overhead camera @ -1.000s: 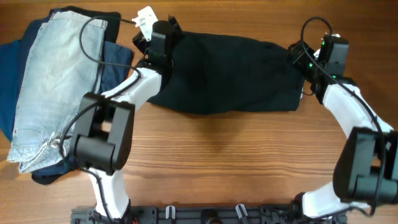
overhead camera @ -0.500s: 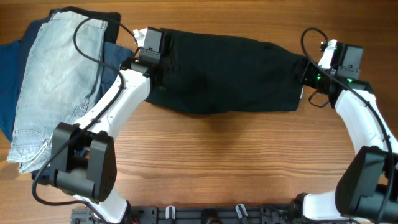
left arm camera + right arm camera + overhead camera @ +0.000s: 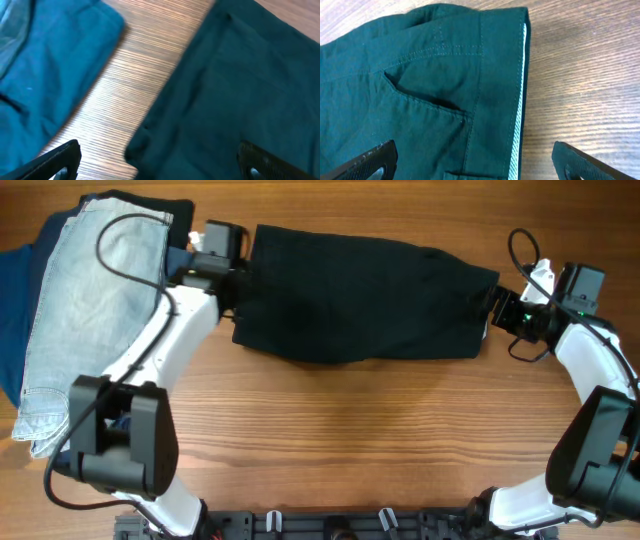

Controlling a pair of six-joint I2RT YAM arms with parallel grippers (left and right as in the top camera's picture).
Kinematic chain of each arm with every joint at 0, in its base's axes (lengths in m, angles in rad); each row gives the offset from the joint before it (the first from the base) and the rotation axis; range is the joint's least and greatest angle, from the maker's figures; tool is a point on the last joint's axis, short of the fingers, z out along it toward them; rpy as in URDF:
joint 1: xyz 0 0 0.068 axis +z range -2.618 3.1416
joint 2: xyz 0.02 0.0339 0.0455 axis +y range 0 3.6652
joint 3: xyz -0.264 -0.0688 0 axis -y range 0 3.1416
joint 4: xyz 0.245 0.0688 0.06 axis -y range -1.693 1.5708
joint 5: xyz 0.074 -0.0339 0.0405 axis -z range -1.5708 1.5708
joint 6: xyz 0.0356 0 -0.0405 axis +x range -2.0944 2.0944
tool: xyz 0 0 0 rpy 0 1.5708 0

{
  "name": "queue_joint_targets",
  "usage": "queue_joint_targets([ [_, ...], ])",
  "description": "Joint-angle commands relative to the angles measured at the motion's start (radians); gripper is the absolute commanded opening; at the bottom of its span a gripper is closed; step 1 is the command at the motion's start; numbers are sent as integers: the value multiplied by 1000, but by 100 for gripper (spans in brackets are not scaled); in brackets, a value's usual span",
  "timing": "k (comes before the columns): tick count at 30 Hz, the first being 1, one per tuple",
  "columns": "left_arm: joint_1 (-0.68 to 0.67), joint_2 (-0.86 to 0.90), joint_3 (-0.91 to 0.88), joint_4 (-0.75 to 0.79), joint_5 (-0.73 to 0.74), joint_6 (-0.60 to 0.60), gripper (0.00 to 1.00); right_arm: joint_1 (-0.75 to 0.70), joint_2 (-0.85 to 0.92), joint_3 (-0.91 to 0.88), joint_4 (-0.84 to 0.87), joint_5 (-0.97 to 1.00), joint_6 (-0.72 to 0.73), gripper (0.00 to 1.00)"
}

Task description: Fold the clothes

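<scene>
The black shorts (image 3: pixel 365 295) lie folded flat across the far middle of the table. Their waistband end with the pale lining faces right (image 3: pixel 522 95); a pocket slit shows there. My left gripper (image 3: pixel 232 285) is open above the shorts' left edge, its fingers straddling that edge (image 3: pixel 160 160) and bare wood. My right gripper (image 3: pixel 500 310) is open above the waistband end (image 3: pixel 475 162), holding nothing.
Light-wash denim shorts (image 3: pixel 85 310) lie over navy blue garments (image 3: pixel 15 300) at the far left; the navy cloth also shows in the left wrist view (image 3: pixel 45 75). Bare wooden table (image 3: pixel 360 430) fills the front.
Both arms have moved toward the front of the table: the left gripper shifted along the shorts' left edge, the right gripper shifted along the waistband end. The shorts lie a little flatter.
</scene>
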Motion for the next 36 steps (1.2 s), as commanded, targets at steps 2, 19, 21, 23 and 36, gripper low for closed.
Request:
queue_joint_targets([
  [2,62,14,-1,-9,108,15,100,-3,17,-96,76,-22,-24,100],
  [19,69,14,-1,-114,58,16,100,26,151,-138,221,-137,31,29],
  [21,69,14,-1,-117,58,16,100,20,148,-137,246,-138,68,14],
  [23,69,14,-1,-121,58,16,100,-2,135,-131,233,-150,105,4],
  [36,69,14,-1,-156,59,12,100,-214,-69,56,-153,-153,59,4],
])
